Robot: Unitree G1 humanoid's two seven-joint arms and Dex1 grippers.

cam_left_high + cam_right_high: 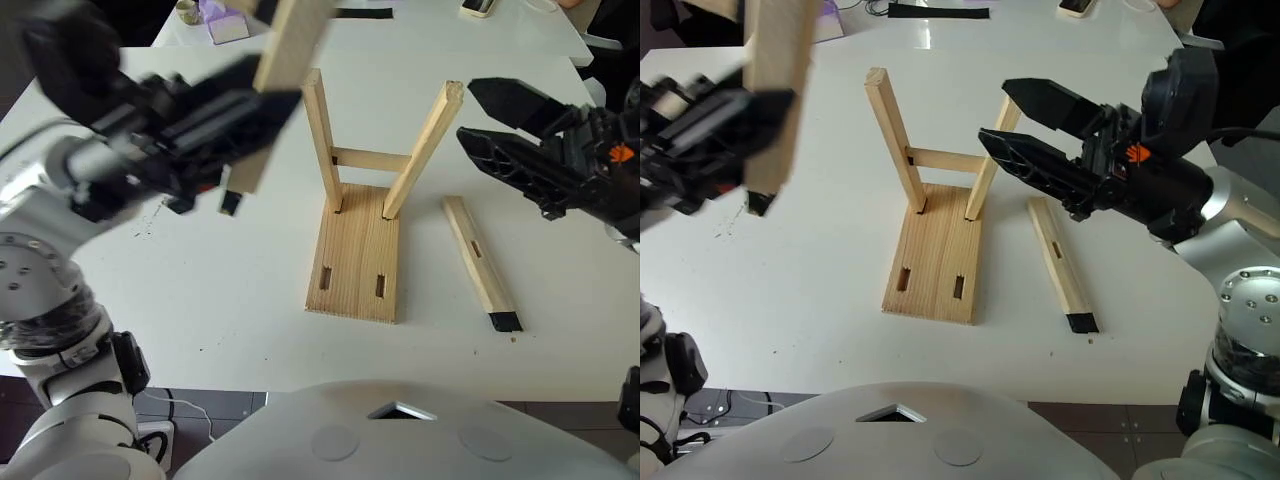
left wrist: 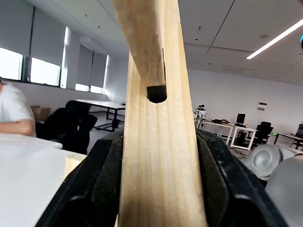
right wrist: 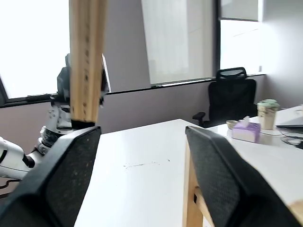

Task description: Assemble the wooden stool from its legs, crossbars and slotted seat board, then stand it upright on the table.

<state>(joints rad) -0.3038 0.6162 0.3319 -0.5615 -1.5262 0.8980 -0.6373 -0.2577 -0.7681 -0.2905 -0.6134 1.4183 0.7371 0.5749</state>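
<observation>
The slotted seat board (image 1: pixel 350 262) lies flat mid-table. Two legs (image 1: pixel 323 135) (image 1: pixel 425 148) stand in its far slots, joined by a crossbar (image 1: pixel 372 158); the two near slots are empty. Right of the board, a loose leg (image 1: pixel 480 258) with a black tip lies on the table. My left gripper (image 1: pixel 262 120) is raised over the table's left side, shut on another wooden leg (image 1: pixel 285 70) that points up and away. To the right of the right standing leg's top, my right gripper (image 1: pixel 995 112) hangs open, holding nothing.
A purple tissue box (image 1: pixel 222 20) and a cup (image 1: pixel 187 10) stand at the far left of the table. A black strip (image 1: pixel 362 13) and a phone (image 1: pixel 477 7) lie at the far edge. Bare white table (image 1: pixel 230 290) surrounds the board.
</observation>
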